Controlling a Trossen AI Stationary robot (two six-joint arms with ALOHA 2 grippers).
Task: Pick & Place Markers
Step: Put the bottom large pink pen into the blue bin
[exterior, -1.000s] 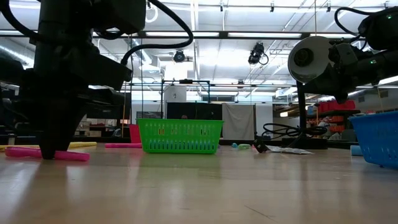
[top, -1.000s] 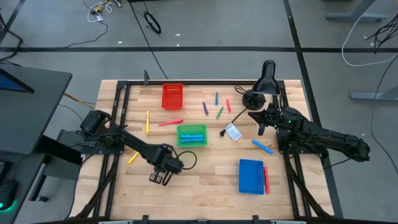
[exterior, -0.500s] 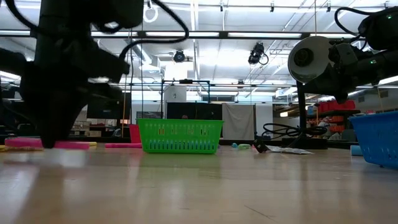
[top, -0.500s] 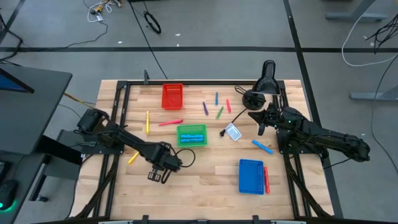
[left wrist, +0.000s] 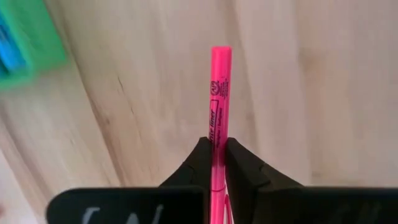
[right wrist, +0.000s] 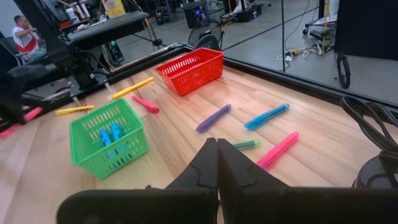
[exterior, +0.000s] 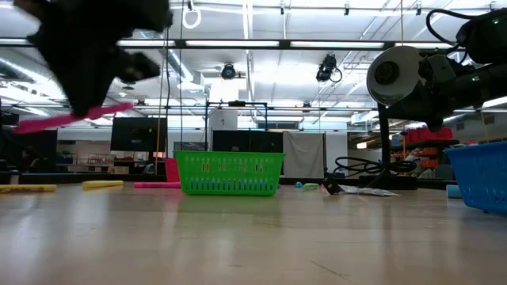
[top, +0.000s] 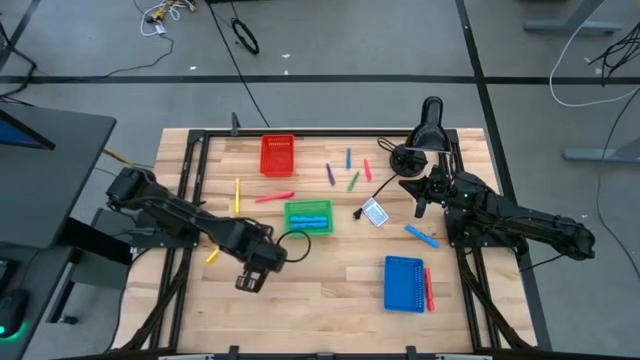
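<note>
My left gripper [top: 249,281] is over the table's near left part, shut on a pink marker [exterior: 71,117] that hangs well above the wood; it also shows in the left wrist view [left wrist: 219,93]. My right gripper [top: 421,207] is shut and empty at the right, above the table [right wrist: 217,144]. Loose markers lie flat on the table: yellow ones [top: 237,195] [top: 213,254], a pink one [top: 274,197], a purple [top: 329,174], blue [top: 348,158], green [top: 354,181] and red one [top: 367,170], and a blue one [top: 421,235]. My left gripper pinches the pink marker between its two fingers [left wrist: 199,155], on the barrel about halfway along [left wrist: 216,140]. The fingers come from above and lie across the marker. The marker is lifted clear of the table and slightly tilted, its free end [left wrist: 221,53] reaching out past the fingertips.
A green tray [top: 308,217] holding blue markers stands mid-table, a red tray [top: 278,155] at the far side, a blue tray [top: 404,283] near right with a red marker [top: 429,288] beside it. A white-and-blue card [top: 375,212] and a black lamp base [top: 408,158] lie near my right arm.
My left gripper has risen from the table with the pink marker. The marker, lying on the wood a second ago, is now lifted clear and slightly tilted.
</note>
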